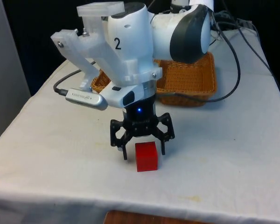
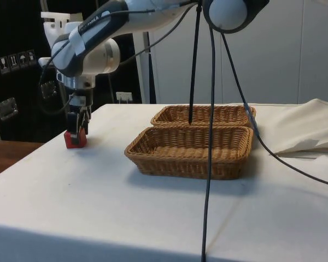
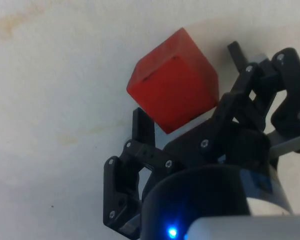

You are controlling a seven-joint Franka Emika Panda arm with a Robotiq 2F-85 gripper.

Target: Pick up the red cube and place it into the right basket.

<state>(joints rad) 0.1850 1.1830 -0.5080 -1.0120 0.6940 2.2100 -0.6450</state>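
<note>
Claw (image 1: 143,150) hung spread wide around the red cube (image 1: 146,156) on the worktop (image 1: 224,154); no grip yet, basket (image 2: 188,152) trip remained.

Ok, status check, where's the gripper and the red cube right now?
Gripper open, low at the cloth, fingers either side of the red cube. Cube on the table, not lifted. Two wicker baskets behind, empty; nothing between.

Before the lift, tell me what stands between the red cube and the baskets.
Nothing visible does. The red cube sits on the white cloth between the open fingers of the gripper, and bare cloth runs from it to the baskets.
</note>
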